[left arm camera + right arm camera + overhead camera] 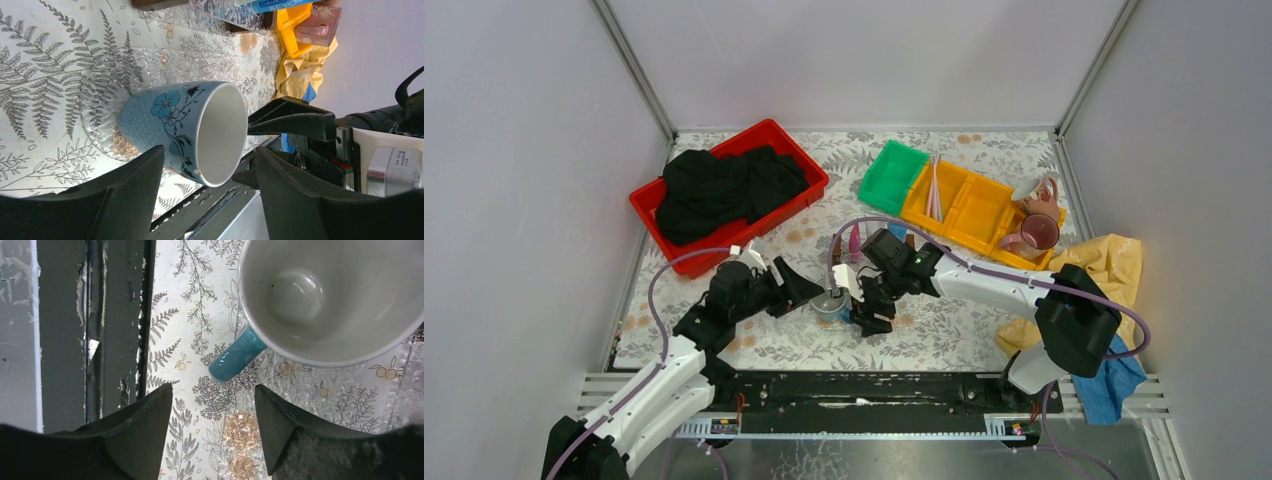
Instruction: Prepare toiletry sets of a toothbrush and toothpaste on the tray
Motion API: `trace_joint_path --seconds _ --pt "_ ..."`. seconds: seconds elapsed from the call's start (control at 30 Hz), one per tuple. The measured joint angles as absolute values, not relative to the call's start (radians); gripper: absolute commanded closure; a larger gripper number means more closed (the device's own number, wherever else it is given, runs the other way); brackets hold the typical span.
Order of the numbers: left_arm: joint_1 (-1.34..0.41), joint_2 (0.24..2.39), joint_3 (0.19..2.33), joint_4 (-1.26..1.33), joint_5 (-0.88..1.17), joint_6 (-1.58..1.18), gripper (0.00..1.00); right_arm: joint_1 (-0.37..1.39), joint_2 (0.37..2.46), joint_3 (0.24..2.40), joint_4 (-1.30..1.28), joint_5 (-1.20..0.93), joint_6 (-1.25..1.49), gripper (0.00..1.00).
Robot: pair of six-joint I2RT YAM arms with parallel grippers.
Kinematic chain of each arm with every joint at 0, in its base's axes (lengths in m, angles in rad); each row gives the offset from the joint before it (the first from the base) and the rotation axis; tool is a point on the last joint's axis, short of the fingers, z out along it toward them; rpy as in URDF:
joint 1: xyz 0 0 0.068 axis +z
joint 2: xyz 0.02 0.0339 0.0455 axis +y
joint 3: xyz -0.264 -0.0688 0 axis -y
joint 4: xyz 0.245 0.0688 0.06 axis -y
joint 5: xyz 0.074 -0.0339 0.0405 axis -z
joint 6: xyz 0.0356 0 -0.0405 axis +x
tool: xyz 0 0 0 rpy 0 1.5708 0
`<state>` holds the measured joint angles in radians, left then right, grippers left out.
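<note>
The white-blue mug (831, 302) stands upright and empty on a clear embossed glass tray (100, 117). My left gripper (809, 290) is open. In the left wrist view its fingers (125, 200) sit either side of the mug (185, 130) without closing on it. My right gripper (871, 312) is open and empty just right of the mug, above its blue handle (235, 357). A magenta toothpaste tube (855, 240) and a blue one (898, 232) lie behind the mug. Pale toothbrushes (935, 190) lie in the yellow bin. Two pink mugs (1036, 232) sit in its right end.
A red bin (799, 150) of black cloth stands at the back left. A green bin (892, 175) adjoins the yellow bin (979, 210). A yellow cloth (1114, 265) and a blue cloth (1114, 385) lie at the right. A black metal rail (874, 390) runs along the near edge.
</note>
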<state>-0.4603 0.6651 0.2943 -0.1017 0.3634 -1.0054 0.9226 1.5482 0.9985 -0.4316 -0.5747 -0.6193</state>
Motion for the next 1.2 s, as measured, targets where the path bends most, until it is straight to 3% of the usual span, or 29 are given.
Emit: trace_joint_path --seconds 0.3,0.6,1.03,1.2 --pt "-0.506 0.706 0.294 -0.084 0.313 -1.011 0.26 0.924 1.549 0.99 -0.405 -0.569 -0.62 0.7" --pt "-0.517 0.743 0.297 -0.083 0.287 -1.003 0.26 0.967 1.585 0.989 -0.399 -0.567 -0.619 0.8" --pt "-0.517 0.769 0.318 -0.081 0.272 -0.991 0.26 0.986 1.605 0.99 -0.362 -0.531 -0.577 0.79" --pt "-0.517 0.769 0.322 -0.085 0.265 -0.982 0.24 0.986 1.605 0.99 -0.362 -0.505 -0.581 0.52"
